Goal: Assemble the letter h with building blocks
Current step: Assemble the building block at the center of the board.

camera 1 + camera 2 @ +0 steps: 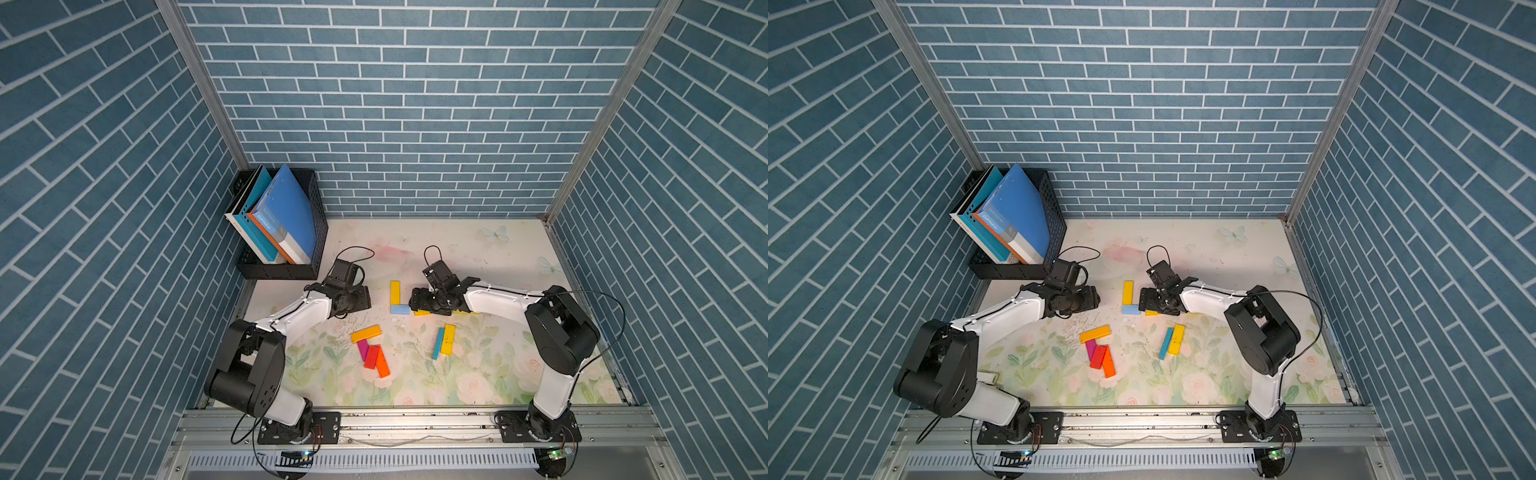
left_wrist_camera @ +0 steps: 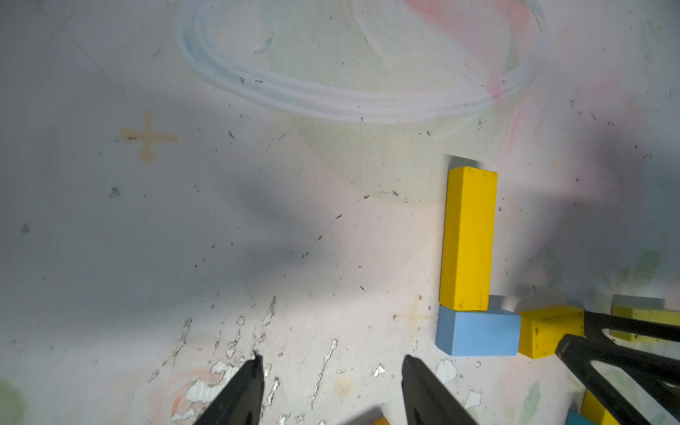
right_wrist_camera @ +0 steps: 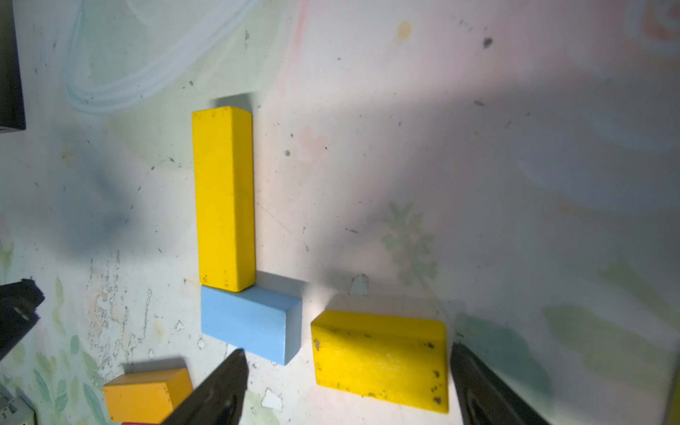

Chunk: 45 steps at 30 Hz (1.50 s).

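A yellow building block (image 1: 395, 292) lies lengthwise with a light blue block (image 1: 400, 309) butted across its near end, making an L; both show in the right wrist view as the yellow block (image 3: 224, 198) and the light blue block (image 3: 244, 323). Another yellow block (image 3: 381, 358) lies just right of the light blue one, a small gap between them. My right gripper (image 3: 346, 350) is open and straddles this yellow block, one fingertip (image 3: 463, 364) close to its end. My left gripper (image 2: 332, 358) is open over bare mat, left of the L, in a top view (image 1: 359, 297).
Loose blocks lie nearer the front: a yellow-orange one (image 1: 365, 333), magenta (image 1: 363, 349), red (image 1: 371, 356), orange (image 1: 382, 361), teal (image 1: 437, 343) and yellow (image 1: 448, 339). A black rack with blue books (image 1: 286, 232) stands at the back left. Brick-pattern walls enclose three sides.
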Tool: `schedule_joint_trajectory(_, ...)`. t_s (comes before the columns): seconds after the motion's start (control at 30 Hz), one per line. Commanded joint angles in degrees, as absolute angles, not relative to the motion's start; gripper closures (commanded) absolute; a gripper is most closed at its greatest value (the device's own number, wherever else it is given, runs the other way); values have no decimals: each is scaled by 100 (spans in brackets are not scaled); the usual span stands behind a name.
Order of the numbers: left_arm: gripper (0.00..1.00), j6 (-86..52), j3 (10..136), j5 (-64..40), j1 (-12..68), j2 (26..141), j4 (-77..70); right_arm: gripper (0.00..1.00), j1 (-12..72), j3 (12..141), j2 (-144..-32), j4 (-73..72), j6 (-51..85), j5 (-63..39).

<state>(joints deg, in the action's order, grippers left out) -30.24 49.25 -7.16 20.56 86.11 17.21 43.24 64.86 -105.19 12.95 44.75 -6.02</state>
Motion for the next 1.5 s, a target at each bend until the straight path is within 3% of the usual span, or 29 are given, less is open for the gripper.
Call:
schedule_joint_trajectory(0.0, 35, -3045, 4878, -696, 2083, 8571, 1742, 14, 4351, 6460, -10593, 1256, 4586, -701)
schedule_joint_trajectory(0.67, 35, -3034, 4955, -724, 2097, 8599, 1776, 15, 4463, 6469, -10393, 1578, 4728, -238)
schedule_joint_trajectory(0.9, 35, -3037, 5001, -730, 2101, 8644, 1778, 24, 4707, 6435, -10253, 2242, 4193, 312)
schedule_joint_trajectory(1.47, 35, -3037, 4983, -734, 2104, 8692, 1762, 31, 4808, 6712, -10709, 2453, 3960, 633)
